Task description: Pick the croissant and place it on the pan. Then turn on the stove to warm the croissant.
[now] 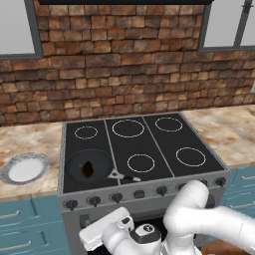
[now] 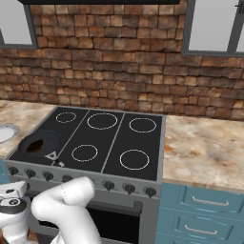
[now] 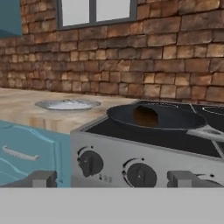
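The small brown croissant (image 1: 88, 170) (image 2: 34, 147) (image 3: 145, 116) lies inside the round black pan (image 1: 102, 162) (image 2: 46, 139) (image 3: 175, 119). The pan rests on the front-left burner of the black glass stove (image 1: 149, 144) (image 2: 109, 143), its handle pointing toward the front edge. My gripper (image 3: 114, 179) hangs low in front of the stove's grey steel face, level with the knobs. It is open, and its tips are spread wide with nothing between them. Two dark knobs (image 3: 90, 163) (image 3: 141, 175) sit just ahead of the fingers, at the left end of the knob row (image 1: 94, 200).
A round grey-rimmed white plate (image 1: 25, 168) (image 2: 4, 132) (image 3: 68, 104) rests on the marble counter left of the stove. Teal drawers (image 3: 26, 153) (image 2: 200, 205) flank the oven. A brick wall with windows stands behind.
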{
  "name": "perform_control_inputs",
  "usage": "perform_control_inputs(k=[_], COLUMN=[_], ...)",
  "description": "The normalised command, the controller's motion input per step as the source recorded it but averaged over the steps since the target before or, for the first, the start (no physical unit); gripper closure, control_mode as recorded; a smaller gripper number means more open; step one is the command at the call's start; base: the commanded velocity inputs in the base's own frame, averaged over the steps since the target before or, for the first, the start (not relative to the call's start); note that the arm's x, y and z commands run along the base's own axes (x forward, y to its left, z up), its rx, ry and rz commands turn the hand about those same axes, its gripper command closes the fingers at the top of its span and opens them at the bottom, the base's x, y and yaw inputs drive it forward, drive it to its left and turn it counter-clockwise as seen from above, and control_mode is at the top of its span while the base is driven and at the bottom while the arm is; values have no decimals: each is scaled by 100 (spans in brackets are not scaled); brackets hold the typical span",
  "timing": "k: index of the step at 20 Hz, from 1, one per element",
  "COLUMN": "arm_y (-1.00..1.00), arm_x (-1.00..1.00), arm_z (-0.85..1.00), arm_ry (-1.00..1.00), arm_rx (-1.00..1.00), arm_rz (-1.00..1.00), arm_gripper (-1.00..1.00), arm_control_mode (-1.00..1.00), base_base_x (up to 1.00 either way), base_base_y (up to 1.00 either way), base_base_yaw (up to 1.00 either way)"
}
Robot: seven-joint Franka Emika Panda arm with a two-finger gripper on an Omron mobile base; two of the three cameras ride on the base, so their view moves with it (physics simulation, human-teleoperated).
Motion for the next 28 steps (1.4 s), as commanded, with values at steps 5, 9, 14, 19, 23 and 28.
perform_control_inputs(k=[5, 9, 14, 19, 23, 28], arm_y=[44, 88, 34, 44, 58, 4], arm_x=[19, 40, 17, 39, 22, 0], arm_z=[-52, -97, -19, -53, -48, 0], arm_ry=[-8, -18, -6, -2, -6, 0], arm_rx=[0, 6, 1, 10, 7, 1], arm_rz=[-1, -5, -2, 0, 0, 0], arm_gripper=[-100, -100, -100, -100, -100, -100], arm_control_mode=[-100, -100, -100, -100, -100, -100], base_base_x=[0, 0, 0, 0, 0, 0], base_base_y=[0, 0, 0, 0, 0, 0], base_base_yaw=[0, 0, 0, 0, 0, 0])
